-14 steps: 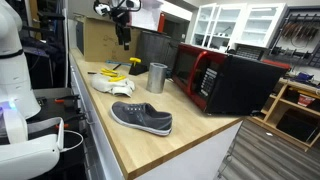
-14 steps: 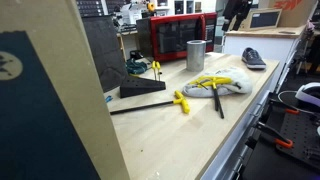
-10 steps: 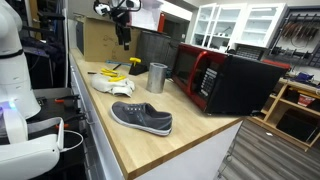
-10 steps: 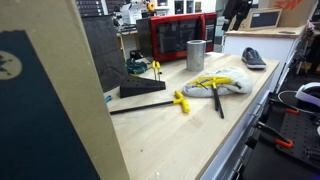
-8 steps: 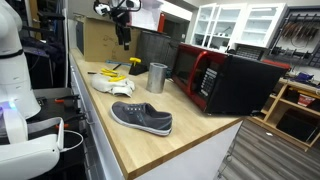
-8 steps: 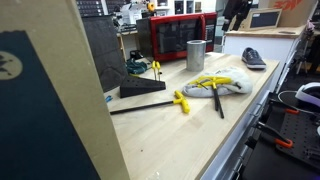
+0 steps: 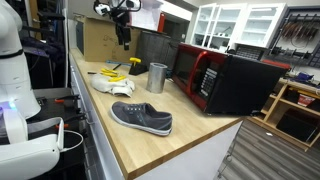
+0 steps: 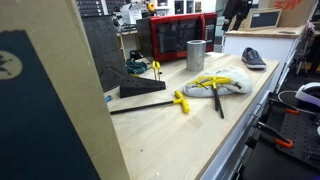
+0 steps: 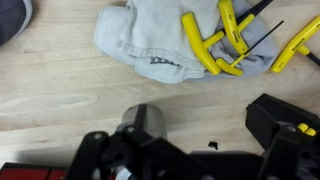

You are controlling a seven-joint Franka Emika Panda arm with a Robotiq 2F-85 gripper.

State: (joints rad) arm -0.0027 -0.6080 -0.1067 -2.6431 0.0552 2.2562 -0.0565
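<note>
The gripper [image 7: 125, 44] hung spread and empty, high above the metal cup [image 9: 142, 121], grey towel [image 9: 150, 40] and yellow hex keys [image 9: 205, 45], seemingly for clearance.

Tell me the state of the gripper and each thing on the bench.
Gripper: raised high, jaws open.
Cup: upright.
Shoe: resting on its sole.
Cloth: crumpled.
Hex keys: lying on the cloth.
Microwave: door shut.
</note>
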